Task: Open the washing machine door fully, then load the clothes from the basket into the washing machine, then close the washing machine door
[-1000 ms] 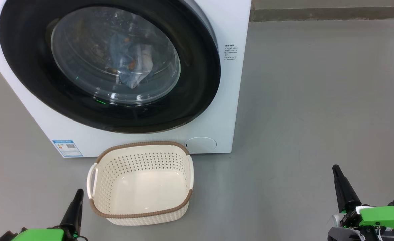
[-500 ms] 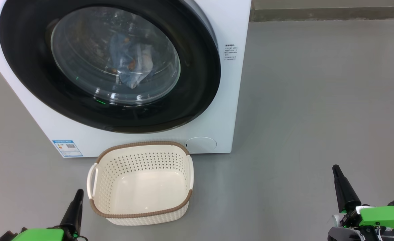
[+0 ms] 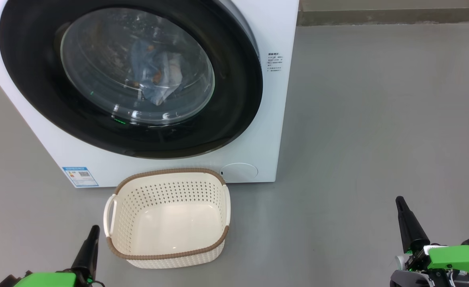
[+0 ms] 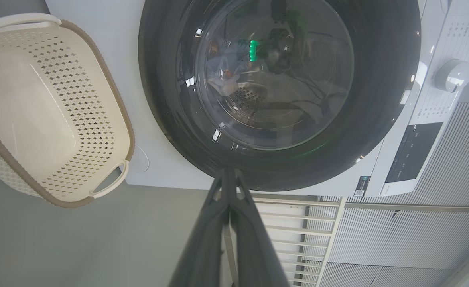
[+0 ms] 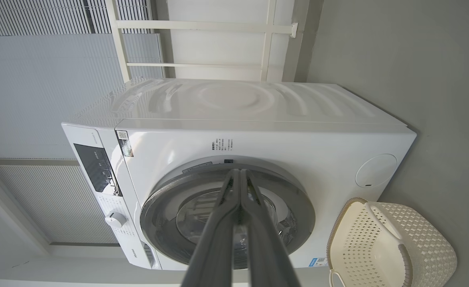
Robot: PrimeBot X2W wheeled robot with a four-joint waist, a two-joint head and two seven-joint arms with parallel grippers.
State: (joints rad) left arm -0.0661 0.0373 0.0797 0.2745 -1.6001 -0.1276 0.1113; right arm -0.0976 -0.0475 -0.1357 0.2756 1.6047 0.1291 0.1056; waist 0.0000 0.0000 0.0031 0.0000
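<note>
Smooth grey floor (image 3: 358, 119) spreads wide to the right, and pale slatted panels (image 5: 39, 79) line the wall behind. On the floor stands the white washing machine (image 3: 266, 131), its door (image 3: 234, 103) shut flat against the front; the clothes (image 3: 154, 79) lie bundled behind the glass. The basket (image 3: 166, 255) sits on the floor just before the machine, under the door. Left gripper (image 3: 94, 229) hangs beside the basket's handle, right gripper (image 3: 399, 200) well apart over the floor, each with fingers pressed together, holding nothing.

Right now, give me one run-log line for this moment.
door closed | clothes inside washing machine | basket empty | left gripper shut | right gripper shut
</note>
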